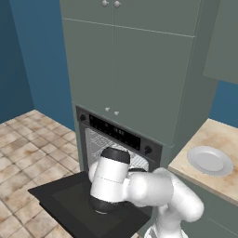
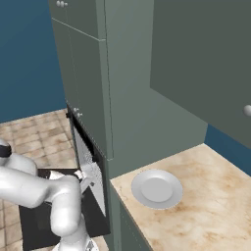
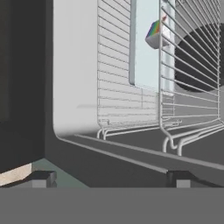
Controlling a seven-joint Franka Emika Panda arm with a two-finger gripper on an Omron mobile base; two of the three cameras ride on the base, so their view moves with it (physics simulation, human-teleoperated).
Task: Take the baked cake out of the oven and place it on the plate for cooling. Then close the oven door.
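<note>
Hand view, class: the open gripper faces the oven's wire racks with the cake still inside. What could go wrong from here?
1. The baked cake is tiny and sits on a pale tray behind wire racks; the open gripper may snag the wires or knock the slice over.
2. The oven door lies open beneath the arm; lowering could strike it.
3. The plate is off to the side on the counter, so the slice could slip during the swing.

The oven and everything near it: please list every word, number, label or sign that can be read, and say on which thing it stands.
No text can be read anywhere in these pictures.
The control strip of the oven: its small display shows pale marks, too small and blurred to read.
The plate, the cabinet doors and the oven door: plain, no writing or sign.
The cake on the tray: coloured side, no lettering.
</note>
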